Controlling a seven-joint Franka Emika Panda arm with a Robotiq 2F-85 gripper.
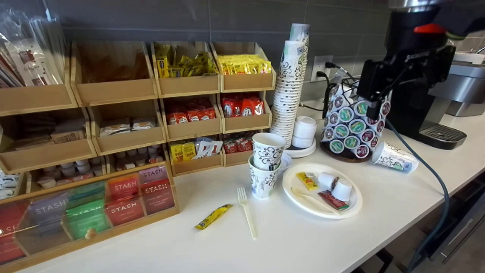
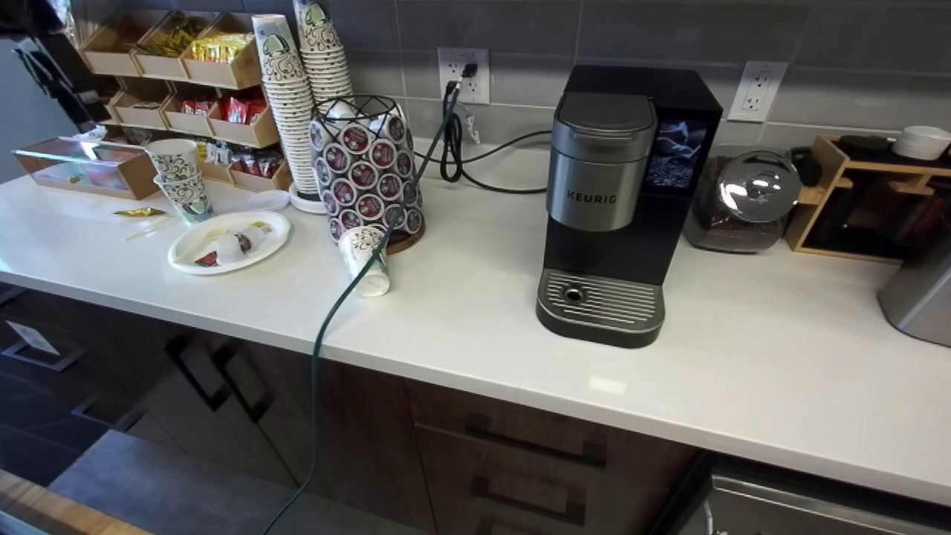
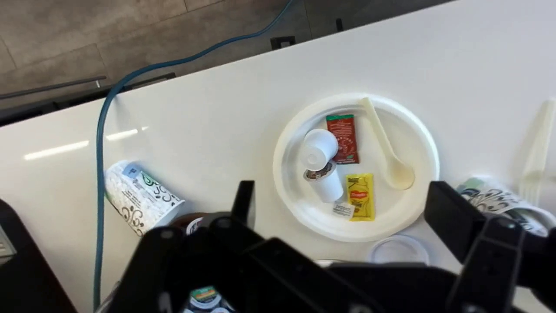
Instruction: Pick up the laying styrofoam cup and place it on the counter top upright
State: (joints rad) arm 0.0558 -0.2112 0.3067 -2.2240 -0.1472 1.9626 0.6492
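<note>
Over on the left, wooden bins [image 1: 129, 140] of packets [image 1: 244, 64] come first, then a fork [image 1: 247, 214], two nested cups [image 1: 267, 163] and a round plate [image 1: 303, 207] with pods [image 1: 343, 190] and more packets on it. Next, seen against the pod rack [image 1: 356, 125], the gripper [image 3: 341, 204] hangs in midair, jaws pointing down and spread well apart; the wrist view shows the plate between them. Just right of the rack, the styrofoam cup [image 1: 395, 157] lies on its side on the counter top [image 1: 303, 242], wide end toward the rack. Above, the arm [image 1: 413, 41] reaches in from the upper right, a coffee maker [image 1: 413, 108] behind it.
</note>
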